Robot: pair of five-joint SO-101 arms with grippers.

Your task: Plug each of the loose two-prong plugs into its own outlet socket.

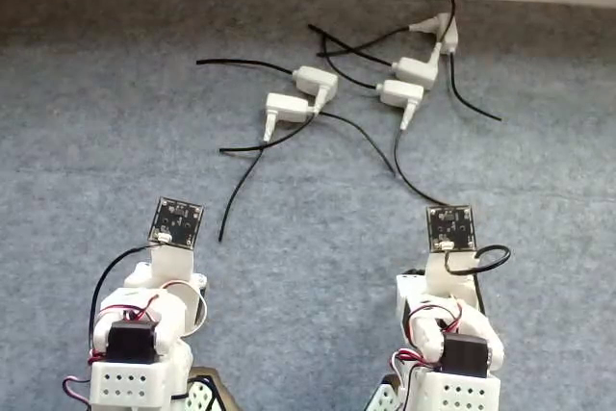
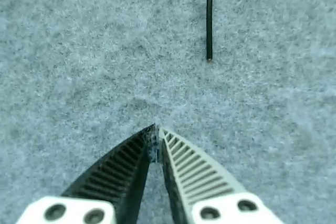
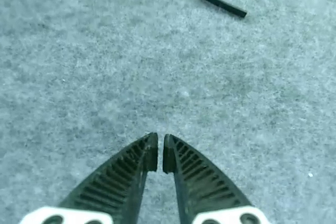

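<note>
Jaws of the left arm are closed tip to tip and empty above the grey surface (image 2: 79,77), with a black cord end (image 2: 209,51) lying ahead. Jaws of the right arm are closed to a hairline gap, also empty, near another cord end (image 3: 231,9). The white plugs and sockets (image 1: 416,69) lie at the far side, well apart from both arms; which are mated cannot be told.

High camera: above, behind left arm (image 1: 144,329), right arm (image 1: 450,334), facing down and far. Wrist cameras: close over carpet (image 2: 79,51), facing down; left and high share cable (image 2: 210,14) end.
</note>
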